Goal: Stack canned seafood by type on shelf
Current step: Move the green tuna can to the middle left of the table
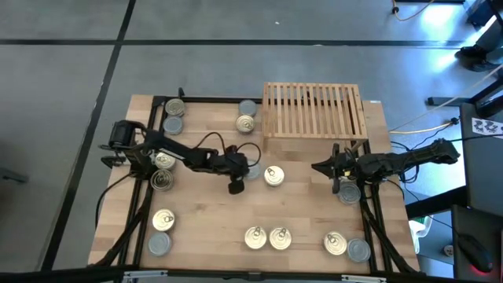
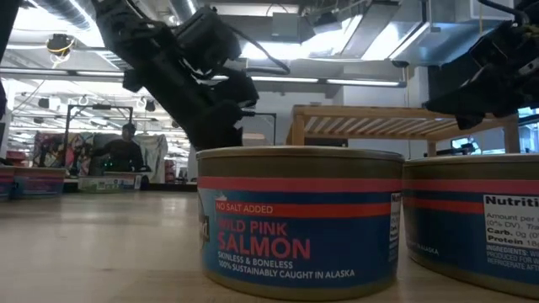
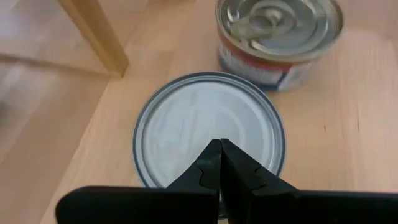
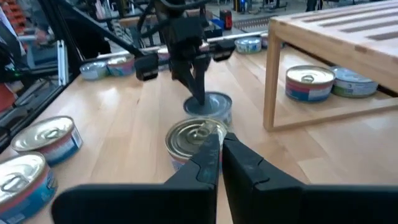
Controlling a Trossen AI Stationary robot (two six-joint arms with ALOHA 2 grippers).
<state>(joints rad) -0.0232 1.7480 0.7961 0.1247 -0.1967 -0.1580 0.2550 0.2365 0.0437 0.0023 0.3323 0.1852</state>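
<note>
The left tool (image 3: 220, 148), clenched empty, is pressing on a silver-topped can (image 3: 208, 134) mid-bench, near the shelf (image 1: 313, 110); the right tool (image 1: 317, 167), also clenched, is waiting by the right edge.

Light wooden tabletop (image 1: 212, 228) seen on grey floor. Slatted wooden shelf (image 1: 313, 110) stood at far edge, right of centre; nothing seen on slats. Tins (image 1: 267, 237) scattered directly on tabletop: pair at far left corner, pair beside shelf's left end, two at left edge, two at near left corner, pair at near centre, pair at near right corner. Gold-topped tin (image 1: 273, 175) and plain grey-topped tin (image 3: 208, 134) found near centre, close together.
</note>
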